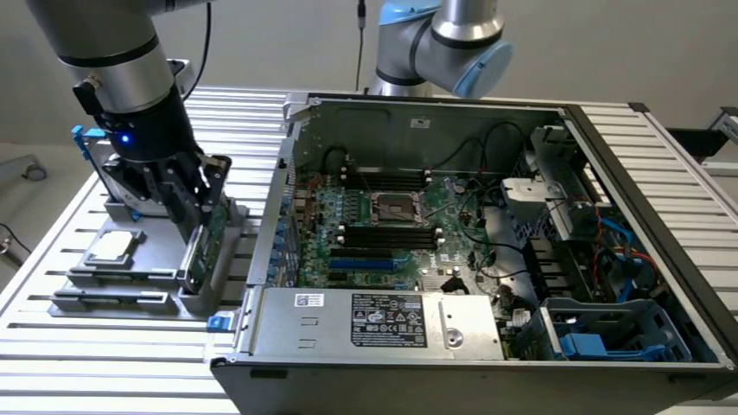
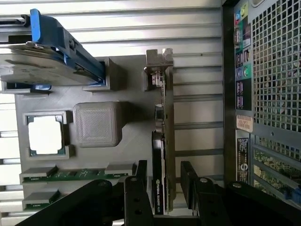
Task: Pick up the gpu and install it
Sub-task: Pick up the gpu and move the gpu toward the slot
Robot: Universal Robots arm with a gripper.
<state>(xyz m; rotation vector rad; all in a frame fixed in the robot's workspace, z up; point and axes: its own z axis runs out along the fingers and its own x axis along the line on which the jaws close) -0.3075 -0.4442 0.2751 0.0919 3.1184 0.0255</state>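
- Hand open, fingers either side of the gpu, not gripping.
- Gpu on edge in grey holder under the hand, unlifted.
- Lifting and fitting into computer case remain.

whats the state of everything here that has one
gpu, standing on edge in the tray, not yet lifted
gripper, open, a finger on either side of the gpu
computer case, side panel off, inside exposed
cpu chip, lying flat in its tray pocket
hard drive, resting on its tray stand
memory stick, lying in its tray slot
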